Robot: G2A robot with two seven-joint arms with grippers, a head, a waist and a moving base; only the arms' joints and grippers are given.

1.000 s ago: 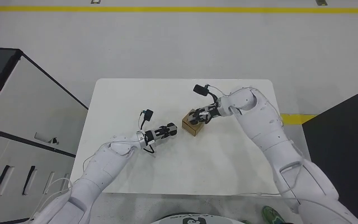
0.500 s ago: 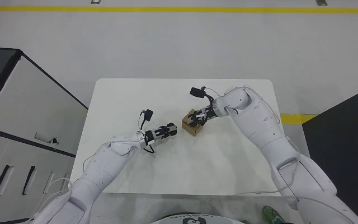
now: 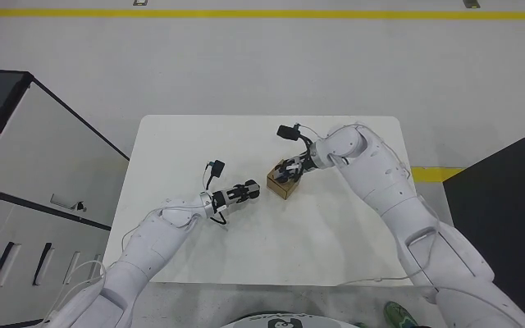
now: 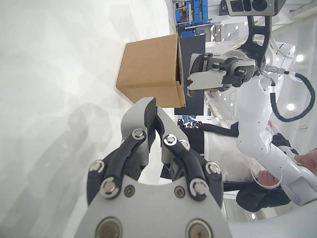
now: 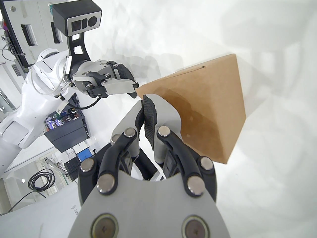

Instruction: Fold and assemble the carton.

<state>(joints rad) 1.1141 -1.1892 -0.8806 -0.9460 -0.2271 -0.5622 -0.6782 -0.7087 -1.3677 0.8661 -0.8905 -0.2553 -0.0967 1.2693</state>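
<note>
Jaws together; carton (image 3: 281, 181) on white table (image 3: 271, 246)

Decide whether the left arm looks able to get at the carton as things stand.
Probably yes. The left gripper sits close beside the carton, with only bare table between them. The right gripper is at the carton's top, toward the other side, so it should not block the approach.

A white rectangular table (image 3: 344, 246) with rounded corners stands on a pale grey floor (image 3: 246, 74). A long yellow floor stripe (image 3: 246, 12) runs beyond the table's far side. A grey cabinet with a black top edge (image 3: 49, 156) stands just beside the table. A coiled black cable (image 5: 40, 180) lies on the floor.
</note>
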